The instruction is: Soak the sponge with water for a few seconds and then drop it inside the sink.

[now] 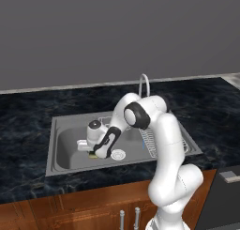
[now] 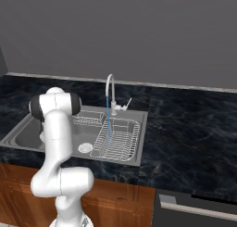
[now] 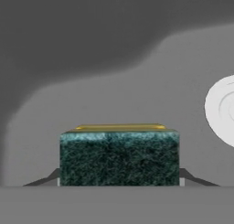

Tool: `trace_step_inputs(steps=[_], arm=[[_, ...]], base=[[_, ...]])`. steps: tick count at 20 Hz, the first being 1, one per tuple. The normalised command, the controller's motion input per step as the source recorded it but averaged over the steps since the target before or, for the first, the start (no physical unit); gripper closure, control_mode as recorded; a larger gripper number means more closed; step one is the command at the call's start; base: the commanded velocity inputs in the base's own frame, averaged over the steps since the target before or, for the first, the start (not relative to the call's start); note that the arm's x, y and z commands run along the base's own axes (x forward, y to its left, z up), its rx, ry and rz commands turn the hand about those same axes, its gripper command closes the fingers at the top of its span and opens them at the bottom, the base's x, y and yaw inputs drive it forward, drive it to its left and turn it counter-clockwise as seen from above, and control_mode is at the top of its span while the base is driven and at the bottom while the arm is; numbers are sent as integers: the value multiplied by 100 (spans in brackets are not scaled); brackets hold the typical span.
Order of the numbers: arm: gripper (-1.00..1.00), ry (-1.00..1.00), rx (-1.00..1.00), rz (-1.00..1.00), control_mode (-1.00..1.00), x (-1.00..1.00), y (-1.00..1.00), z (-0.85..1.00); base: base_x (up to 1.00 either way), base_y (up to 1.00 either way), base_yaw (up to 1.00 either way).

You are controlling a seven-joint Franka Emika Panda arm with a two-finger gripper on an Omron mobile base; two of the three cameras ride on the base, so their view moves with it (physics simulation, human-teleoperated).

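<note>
Hand view shows the sponge [image 3: 119, 157] clamped between the closed fingers of the gripper [image 3: 119, 182], green layer facing the camera, just above the sink [image 3: 151, 81] floor near the drain [image 3: 224, 109]. From the right base view, the water [image 2: 108, 124] falls onto the dish rack [image 2: 116, 140], well apart. The step probably calls for carrying the sponge squarely under that stream, grip kept firm.
</note>
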Motion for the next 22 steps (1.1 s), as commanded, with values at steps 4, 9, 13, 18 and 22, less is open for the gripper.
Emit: trace_step_inputs(steps=[4,9,13,18,22], arm=[[100,0,0,0,-100,0,0,-19],[100,0,0,0,-100,0,0,-30],[100,0,0,0,-100,0,0,-25],[100,0,0,0,-100,0,0,-5],[100,0,0,0,-100,0,0,0]], base=[[0,0,0],[0,0,0],[0,0,0],[0,0,0],[0,0,0]])
